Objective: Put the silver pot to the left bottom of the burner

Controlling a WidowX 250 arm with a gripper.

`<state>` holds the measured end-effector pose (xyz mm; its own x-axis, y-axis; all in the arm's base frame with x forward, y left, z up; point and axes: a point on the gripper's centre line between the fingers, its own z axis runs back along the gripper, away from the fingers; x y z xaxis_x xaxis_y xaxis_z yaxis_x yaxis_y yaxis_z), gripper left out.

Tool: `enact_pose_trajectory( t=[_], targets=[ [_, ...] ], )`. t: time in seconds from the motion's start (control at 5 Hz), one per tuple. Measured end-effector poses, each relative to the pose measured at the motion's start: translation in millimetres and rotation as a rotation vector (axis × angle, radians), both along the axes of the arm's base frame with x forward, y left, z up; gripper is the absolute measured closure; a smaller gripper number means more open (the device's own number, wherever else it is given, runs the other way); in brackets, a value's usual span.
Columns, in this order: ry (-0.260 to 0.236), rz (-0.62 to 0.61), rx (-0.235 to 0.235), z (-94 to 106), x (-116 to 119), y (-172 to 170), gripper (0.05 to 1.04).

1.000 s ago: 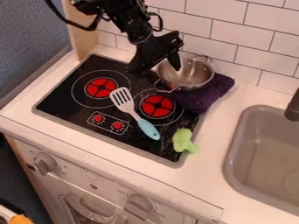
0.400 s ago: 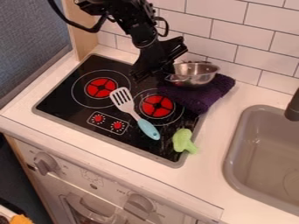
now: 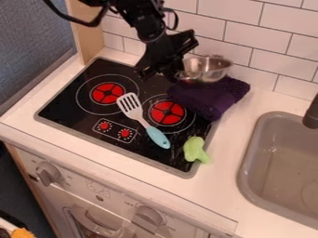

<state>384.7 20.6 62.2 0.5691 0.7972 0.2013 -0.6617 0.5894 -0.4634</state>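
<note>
- Black, smooth and glossy, a flat cooktop [image 3: 62, 109] with a pale metal edge lies at the left; its lower left part is presumably the destination.
- Set into it, a round red burner [image 3: 107, 93] carries a dark cross pattern.
- A slotted spatula [image 3: 142, 118] with a light grey head and a smooth blue handle lies slantwise between the two heating rings, likely something to avoid on the way down.
- A second red ring [image 3: 167, 112] shows just right of the spatula's head.
- The black two-finger gripper [image 3: 174, 76] hangs above the back of the cooktop, its fingers apparently clamped on the near side of the pot.
- A lumpy, matte green toy vegetable [image 3: 194, 149] rests across the cooktop's right edge.
- The shiny, round-bellied silver pot [image 3: 211, 69] is at the back right, tilted and apparently held over the cloth. Since the earlier frames it has tipped and then risen, baring more of the fabric; the grasp seems to be working, so carrying it leftward and forward should follow. A one-sided hold could let it swing.
- Beneath it, a dark purple cloth [image 3: 214, 100] lies rumpled, soft and nubby.
- A smooth grey sink [image 3: 282, 162] with rounded corners is at the far right.
</note>
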Motion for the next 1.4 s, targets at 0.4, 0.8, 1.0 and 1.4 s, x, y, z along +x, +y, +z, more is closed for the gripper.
enact_pose_trajectory(
  t=[0.4,0.8,1.0,1.4],
  targets=[
    [-0.077,0.062,0.034,35.9,-33,28,1.0],
    [-0.112,0.204,0.087,50.2,-75,84,1.0],
    [-0.119,0.278,0.125,48.8,-94,112,1.0],
    [-0.077,0.378,0.238,22.2,-116,140,1.0]
  ],
)
